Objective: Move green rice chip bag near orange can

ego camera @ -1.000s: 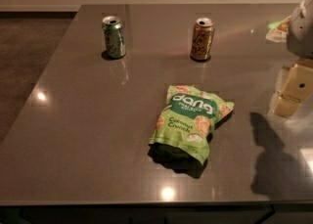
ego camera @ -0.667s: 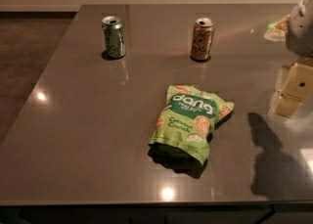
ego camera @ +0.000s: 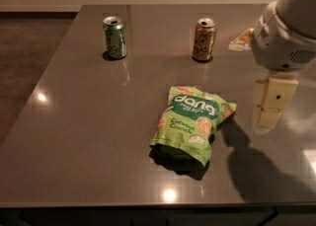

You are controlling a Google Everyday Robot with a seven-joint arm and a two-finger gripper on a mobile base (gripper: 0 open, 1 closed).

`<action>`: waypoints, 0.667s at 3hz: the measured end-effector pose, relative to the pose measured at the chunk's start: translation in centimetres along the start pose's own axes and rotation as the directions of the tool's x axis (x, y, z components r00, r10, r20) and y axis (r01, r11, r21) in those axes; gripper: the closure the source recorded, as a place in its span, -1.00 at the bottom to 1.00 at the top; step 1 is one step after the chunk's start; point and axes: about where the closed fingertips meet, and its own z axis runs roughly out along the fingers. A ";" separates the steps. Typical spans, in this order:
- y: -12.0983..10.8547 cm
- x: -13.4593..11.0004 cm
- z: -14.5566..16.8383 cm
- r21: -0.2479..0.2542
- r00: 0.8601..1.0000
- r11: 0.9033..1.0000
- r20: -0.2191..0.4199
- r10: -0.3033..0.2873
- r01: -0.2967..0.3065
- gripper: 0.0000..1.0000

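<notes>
The step in hand looks like the approach. The gripper (ego camera: 270, 102) hangs at the right above the bench (ego camera: 89, 136); it is spread wide. The green rice chip bag (ego camera: 191, 123) lies flat just to its left, not touching it, and well apart from the orange can (ego camera: 204, 39). A good grasp would likely come down onto the bag's crinkled right edge

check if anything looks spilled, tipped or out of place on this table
Nothing stands out. The green can and orange can stand upright, the chip bag lies flat, and nothing has spilled. The tool hangs at the right, apart from the bag.
</notes>
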 end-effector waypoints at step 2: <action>1.6 -3.4 4.5 -0.094 0.956 0.952 0.044 -0.289 0.292 -1.00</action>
